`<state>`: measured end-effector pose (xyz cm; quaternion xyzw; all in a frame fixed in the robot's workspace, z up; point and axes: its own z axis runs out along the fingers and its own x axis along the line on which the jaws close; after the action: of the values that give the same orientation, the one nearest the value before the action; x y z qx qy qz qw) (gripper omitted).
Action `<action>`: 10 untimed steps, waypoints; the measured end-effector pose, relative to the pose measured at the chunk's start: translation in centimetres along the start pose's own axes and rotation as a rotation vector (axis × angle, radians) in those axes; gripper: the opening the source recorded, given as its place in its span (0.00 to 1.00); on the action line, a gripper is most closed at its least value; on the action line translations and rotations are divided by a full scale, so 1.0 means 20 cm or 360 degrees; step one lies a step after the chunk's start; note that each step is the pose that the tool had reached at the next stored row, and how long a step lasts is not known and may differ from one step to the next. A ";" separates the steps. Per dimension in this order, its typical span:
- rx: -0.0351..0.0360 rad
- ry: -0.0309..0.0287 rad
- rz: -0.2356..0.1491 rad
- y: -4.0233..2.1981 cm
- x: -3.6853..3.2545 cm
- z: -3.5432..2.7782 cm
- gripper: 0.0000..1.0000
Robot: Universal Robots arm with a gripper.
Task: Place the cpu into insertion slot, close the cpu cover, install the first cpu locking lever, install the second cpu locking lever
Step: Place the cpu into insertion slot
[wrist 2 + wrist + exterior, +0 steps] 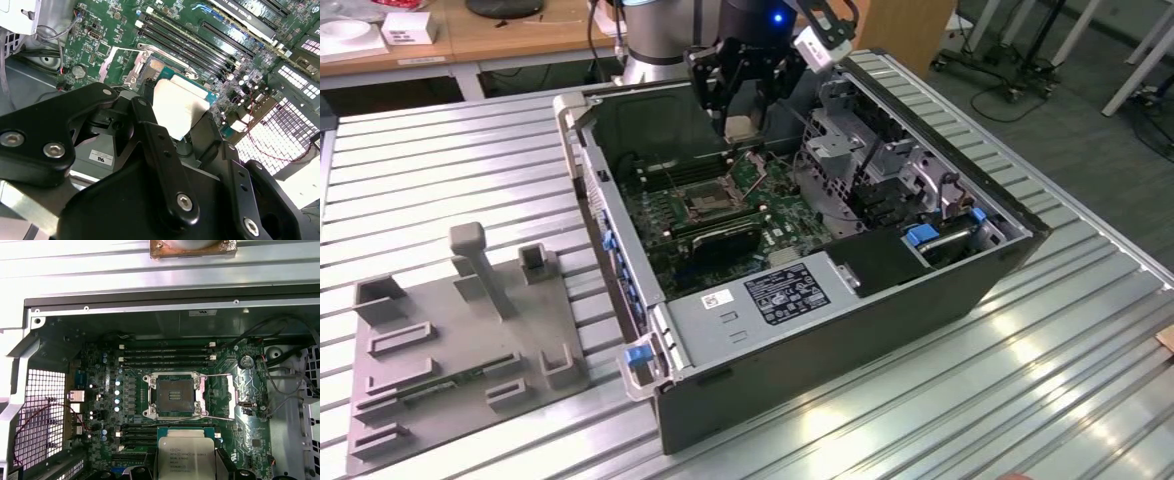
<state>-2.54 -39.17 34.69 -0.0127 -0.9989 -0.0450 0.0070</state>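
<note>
My gripper (pixel 740 126) hangs over the back of the open computer case, shut on the cpu (pixel 740 124), a pale square chip. In both wrist views the cpu (pixel 184 456) (pixel 179 106) sits between the black fingers (pixel 145 117). The insertion slot (pixel 175 395) (pixel 711 197) is a dark square socket with a silvery rim on the green board, bare and uncovered. It lies below and apart from the held chip. The cpu cover (pixel 231 396) stands swung open beside the socket. Thin wire levers (pixel 172 420) stand loose around the socket.
The case (pixel 854 330) lies on its side on a ribbed metal table (pixel 1067 380). Long black memory slots (pixel 165 354) flank the socket. A drive cage (pixel 867 170) and cables rise at the exterior view's right. A grey fixture plate (pixel 454 340) lies on the table at its left.
</note>
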 end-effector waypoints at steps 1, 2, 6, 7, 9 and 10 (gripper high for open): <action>0.0000 0.00000 0.0000 0.000 0.000 0.001 0.54; 0.0000 -0.00001 0.0000 0.000 0.000 0.001 0.54; -0.0001 -0.00002 0.0000 0.000 0.000 0.001 0.54; -0.0001 -0.00002 0.0000 0.000 0.000 0.002 0.54; -0.0001 -0.00001 0.0000 0.000 0.000 0.004 0.54; -0.0001 -0.00002 0.0000 0.000 0.000 0.005 0.54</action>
<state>-2.54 -39.17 34.59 -0.0127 -0.9989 -0.0452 0.0069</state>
